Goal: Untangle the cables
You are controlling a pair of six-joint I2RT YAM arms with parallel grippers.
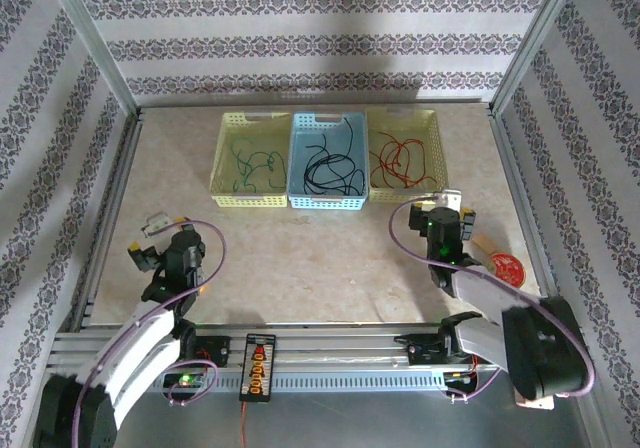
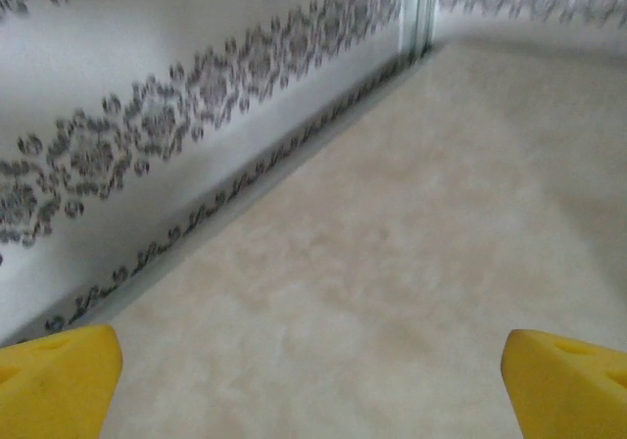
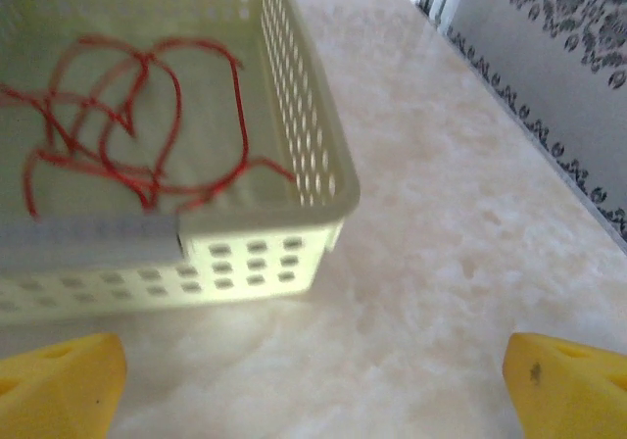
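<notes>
While the left claw (image 1: 148, 238) stands wide above a bare stretch of the beige marbled worktop (image 1: 320, 258) near the left wall, its yellow fingertips (image 2: 59, 380) far apart with nothing between them, the right claw (image 3: 313, 380) is just as wide and empty. It is poised just in front of the near right corner of a pale yellow perforated plastic basket (image 3: 294, 263). Inside that basket the thin red cables (image 3: 127, 135) lie loosely looped on the floor. Right beside it on the left is a light blue perforated plastic basket (image 1: 305, 203) holding the thin black cables (image 1: 333, 173). Next comes a yellow-green perforated plastic basket (image 1: 225, 200) holding the thin green cables (image 1: 250, 168). All three baskets stand in a row at the far side of the worktop, well apart from the left claw.
</notes>
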